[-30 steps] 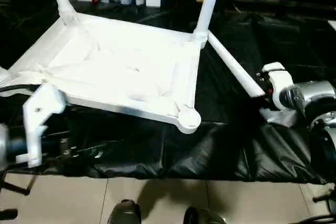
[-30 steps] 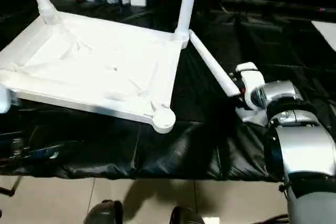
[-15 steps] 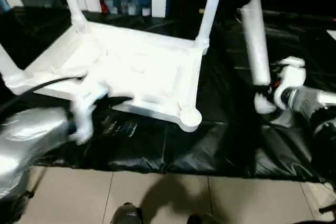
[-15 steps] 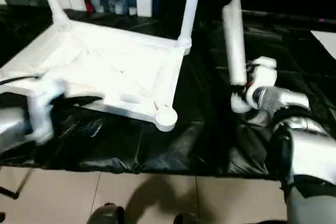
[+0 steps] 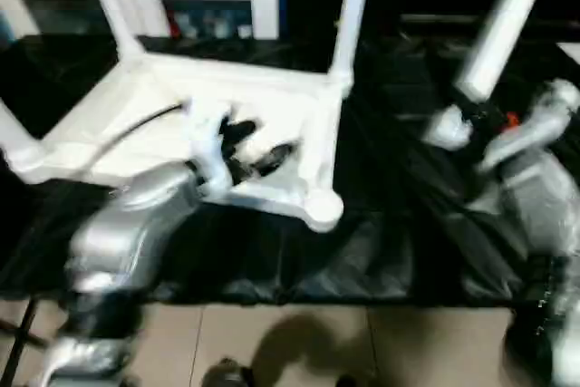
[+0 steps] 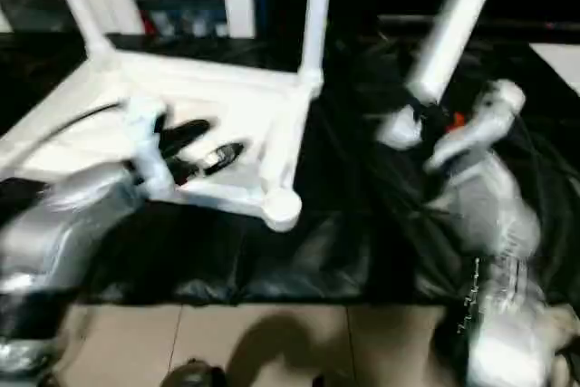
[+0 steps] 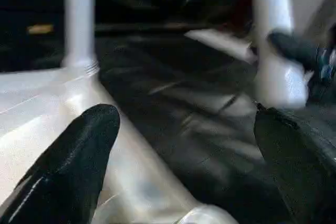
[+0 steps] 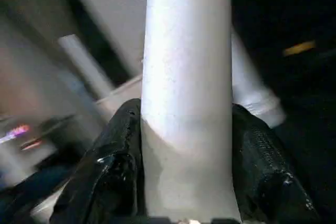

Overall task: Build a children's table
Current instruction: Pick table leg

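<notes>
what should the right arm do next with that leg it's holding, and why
Probably carry the loose leg over the empty corner socket nearest the robot and turn its flared end down. The right gripper clamps the leg, that socket has no leg, and the open left gripper is over the tabletop.

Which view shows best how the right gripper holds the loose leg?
The right wrist view: black fingers clamp both sides of the leg. The eye views show the leg tilted above the right gripper; the left wrist view shows its flared end.
</notes>
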You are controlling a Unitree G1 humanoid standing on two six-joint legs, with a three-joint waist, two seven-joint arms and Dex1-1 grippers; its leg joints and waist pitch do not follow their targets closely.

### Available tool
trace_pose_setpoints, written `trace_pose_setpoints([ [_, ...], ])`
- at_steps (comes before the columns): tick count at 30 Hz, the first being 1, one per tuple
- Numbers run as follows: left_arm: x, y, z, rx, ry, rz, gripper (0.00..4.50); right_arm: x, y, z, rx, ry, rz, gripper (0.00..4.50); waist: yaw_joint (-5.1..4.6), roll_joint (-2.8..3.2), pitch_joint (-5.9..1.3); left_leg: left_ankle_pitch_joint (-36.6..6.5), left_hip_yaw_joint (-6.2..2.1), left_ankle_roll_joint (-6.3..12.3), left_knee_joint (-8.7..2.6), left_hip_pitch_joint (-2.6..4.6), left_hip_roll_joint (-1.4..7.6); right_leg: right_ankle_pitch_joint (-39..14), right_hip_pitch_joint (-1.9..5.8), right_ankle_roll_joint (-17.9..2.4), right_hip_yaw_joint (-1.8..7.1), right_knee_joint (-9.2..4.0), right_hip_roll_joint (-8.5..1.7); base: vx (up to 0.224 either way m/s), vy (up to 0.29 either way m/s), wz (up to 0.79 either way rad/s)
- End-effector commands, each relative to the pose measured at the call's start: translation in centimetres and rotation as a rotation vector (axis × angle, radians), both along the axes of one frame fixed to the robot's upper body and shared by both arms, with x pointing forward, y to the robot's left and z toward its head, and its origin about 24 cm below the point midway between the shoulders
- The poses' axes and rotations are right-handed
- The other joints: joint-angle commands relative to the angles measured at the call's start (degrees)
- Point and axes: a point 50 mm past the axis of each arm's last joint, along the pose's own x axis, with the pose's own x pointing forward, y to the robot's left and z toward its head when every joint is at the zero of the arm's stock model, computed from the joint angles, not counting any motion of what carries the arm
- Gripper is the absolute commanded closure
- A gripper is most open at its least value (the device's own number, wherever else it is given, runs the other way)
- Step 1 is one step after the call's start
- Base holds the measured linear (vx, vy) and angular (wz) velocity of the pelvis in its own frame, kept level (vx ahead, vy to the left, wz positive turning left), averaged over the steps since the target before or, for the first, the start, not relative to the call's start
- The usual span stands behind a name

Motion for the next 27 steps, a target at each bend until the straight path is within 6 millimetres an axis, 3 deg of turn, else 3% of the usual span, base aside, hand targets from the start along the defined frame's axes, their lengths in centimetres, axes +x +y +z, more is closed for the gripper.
trace_pose_setpoints([
  [1,0.3,-0.5,0.8,-0.06,0.025,-0.037,0.0,-1.4,2.1,1.2,0.012,-0.046,0.178,2.58,0.29,-0.56,-5.42,-11.5,-1.06,2.25,-3.64,0.86,1.23,-18.7,4.0,-8.5,2.16,-5.88,-2.69,0.0,0.0,0.0],
  [2,0.3,-0.5,0.8,-0.06,0.025,-0.037,0.0,-1.4,2.1,1.2,0.012,-0.046,0.178,2.58,0.26,-0.54,-5.37,-12.1,-1.13,1.94,-3.71,0.94,1.24,-20.7,3.83,-7.4,2.1,-6.21,-2.77,0.0,0.0,0.0],
  [3,0.4,-1.8,1.5,-0.144,0.062,-0.134,0.0,-3.5,3.9,0.5,0.022,-0.008,0.334,2.59,-0.1,-0.85,-5.25,-12.3,-1.13,1.78,-3.8,0.68,1.16,-21.9,3.94,-6.9,2.02,-6.37,-2.74,0.0,0.0,0.0],
  [4,0.4,-1.8,1.5,-0.144,0.062,-0.134,0.0,-3.5,3.9,0.5,0.022,-0.008,0.334,2.59,0.1,-0.77,-5.11,-11.9,-0.83,1.95,-3.73,0.81,0.76,-23.3,3.94,-5.7,2.04,-6.92,-2.53,0.0,0.0,0.0],
  [5,0.3,-2.4,1.8,-0.21,0.096,-0.189,0.0,-4.5,4.9,0.2,0.029,0.02,0.411,2.59,-0.07,-0.69,-5.11,-12.6,-1.05,1.87,-3.87,0.94,1.02,-24.7,3.67,-5.6,1.99,-6.99,-2.65,0.0,0.0,0.0],
  [6,0.3,-2.7,2.0,-0.239,0.111,-0.212,0.0,-4.9,5.2,0.1,0.029,0.031,0.438,2.59,0.14,-0.82,-5.21,-12.4,-1.17,1.64,-3.92,0.82,1.06,-25.4,3.91,-5.3,1.83,-6.98,-2.78,0.0,0.0,0.0],
  [7,0.3,-3.1,2.1,-0.277,0.145,-0.239,0.0,-5.3,5.9,-0.2,0.025,0.048,0.485,2.59,0.17,-0.59,-5.33,-13.1,-1.22,1.33,-3.9,1.23,1.21,-26.2,3.56,-5.1,1.84,-7.24,-2.88,0.0,0.0,0.0],
  [9,0.3,-3.4,2.0,-0.289,0.164,-0.251,0.0,-5.6,6.3,-0.3,0.017,0.056,0.504,2.59,0.01,-0.53,-5.23,-13.5,-1.45,0.85,-4.18,1.04,1.3,-26.6,3.75,-4.7,1.61,-7.42,-2.98,0.0,0.0,0.0],
  [12,0.1,-3.9,1.9,-0.299,0.19,-0.28,0.0,-5.7,7.0,-0.6,-0.01,0.072,0.526,2.59,-0.12,-0.14,-5.12,-15.5,-1.55,0.21,-4.37,1.68,1.43,-29.0,3.55,-3.4,1.39,-8.13,-3.3,0.0,0.0,0.0],
  [13,0.0,-4.2,1.8,-0.313,0.204,-0.295,0.0,-5.6,7.3,-0.9,-0.037,0.087,0.527,2.59,-0.11,0.15,-5.26,-15.7,-1.7,0.03,-4.5,1.83,1.59,-28.5,3.7,-3.4,1.25,-8.17,-3.35,0.0,0.0,0.0],
  [17,-0.3,-4.6,2.2,-0.344,0.209,-0.317,0.0,-5.7,7.4,-0.9,-0.076,0.11,0.526,2.59,-0.1,-0.04,-5.23,-16.3,-1.85,-0.54,-4.83,1.85,1.75,-26.4,3.93,-4.0,1.28,-8.14,-3.55,0.0,0.0,0.0],
  [18,-0.3,-4.6,2.2,-0.348,0.207,-0.321,0.29,-5.7,7.4,-0.9,-0.076,0.112,0.528,2.59,-0.06,-0.1,-5.22,-16.2,-1.83,-0.49,-4.86,1.89,1.77,-26.3,3.88,-4.1,1.34,-8.18,-3.57,0.0,0.0,0.0],
  [20,-0.3,-4.6,2.3,-0.354,0.218,-0.31,0.4,-5.7,7.4,-0.8,-0.08,0.115,0.525,2.59,-0.02,-0.06,-5.3,-15.7,-1.87,-0.46,-4.87,1.68,1.8,-25.2,4.13,-4.3,1.41,-7.93,-3.65,0.0,0.0,0.0],
  [27,1.1,-4.3,1.4,-0.302,0.269,-0.114,0.9,-4.9,7.6,-1.4,-0.2,0.135,0.449,2.59,-0.11,-0.25,-5.45,-12.4,-1.8,-0.24,-4.7,1.25,1.68,-22.2,4.45,-4.1,1.52,-7.66,-3.57,0.0,0.0,0.0],
])
